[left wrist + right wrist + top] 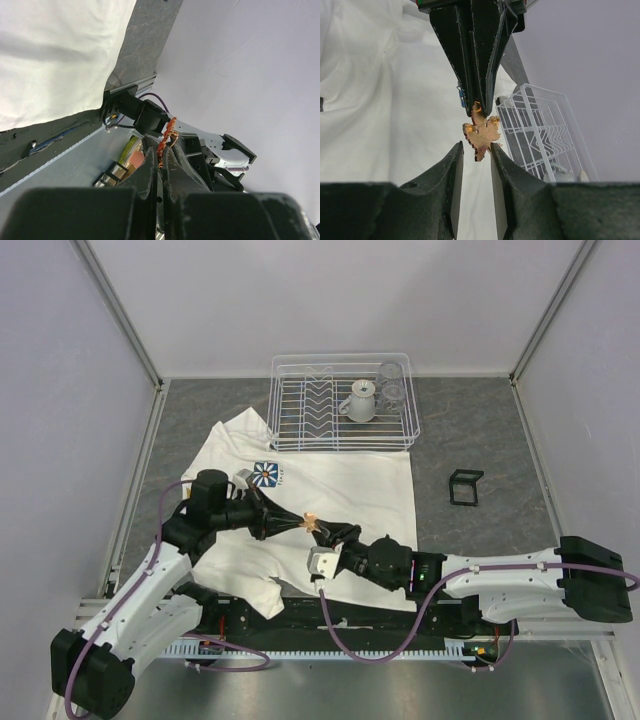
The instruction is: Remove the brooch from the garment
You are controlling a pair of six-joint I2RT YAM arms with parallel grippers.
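The brooch (pixel 312 523), a small orange-red leaf shape, hangs in the air above the white garment (pixel 340 485), not touching the cloth. My left gripper (pixel 303 523) is shut on its upper end, and the leaf (pixel 167 135) sticks out past that gripper's tips (pixel 160 155). In the right wrist view the leaf (pixel 481 134) hangs from the left arm's black fingers (pixel 475 60). My right gripper (pixel 476 146) faces them with its jaws narrowly apart around the leaf's lower tip. The right finger is at its edge and a gap shows on the left. The garment (pixel 380 100) lies spread below.
A white wire dish rack (pixel 342 400) stands at the back with a white cup (pixel 360 400) and a clear glass (pixel 392 388) in it. A small black frame (pixel 465 487) sits on the grey table right of the shirt. The shirt's blue daisy logo (pixel 266 475) lies behind the left arm.
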